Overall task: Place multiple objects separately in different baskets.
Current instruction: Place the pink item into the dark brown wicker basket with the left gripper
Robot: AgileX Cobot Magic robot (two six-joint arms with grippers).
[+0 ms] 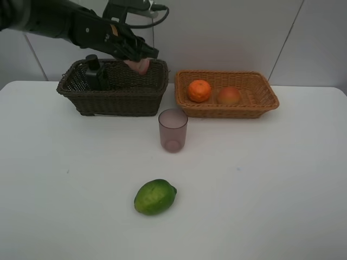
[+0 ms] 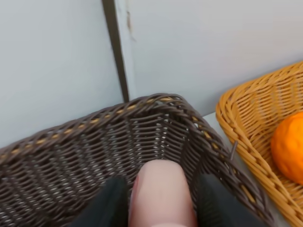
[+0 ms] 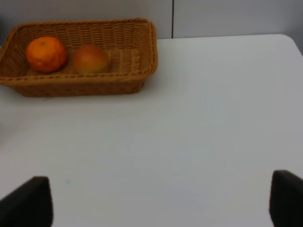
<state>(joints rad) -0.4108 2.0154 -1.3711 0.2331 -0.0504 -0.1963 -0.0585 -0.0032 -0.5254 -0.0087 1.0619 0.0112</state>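
My left gripper [image 1: 140, 60] is shut on the small pink bottle [image 1: 141, 66] and holds it over the right end of the dark brown basket [image 1: 116, 100]. In the left wrist view the pink bottle [image 2: 161, 194] sits between my two dark fingers, above the basket's corner [image 2: 165, 123]. The dark green pump bottle [image 1: 93, 73] stands in the basket's left end. The orange [image 1: 199, 90] and the peach-like fruit [image 1: 229, 96] lie in the light tan basket [image 1: 260, 105]. The purplish cup [image 1: 173, 130] stands in front of the baskets. The green fruit [image 1: 155, 196] lies nearer the front. My right gripper [image 3: 161, 201] is open, off the exterior view.
The white table [image 1: 271, 179] runs up to a pale wall [image 1: 227, 32] just behind both baskets. In the right wrist view the tan basket [image 3: 137, 71] lies far from my gripper, across bare table.
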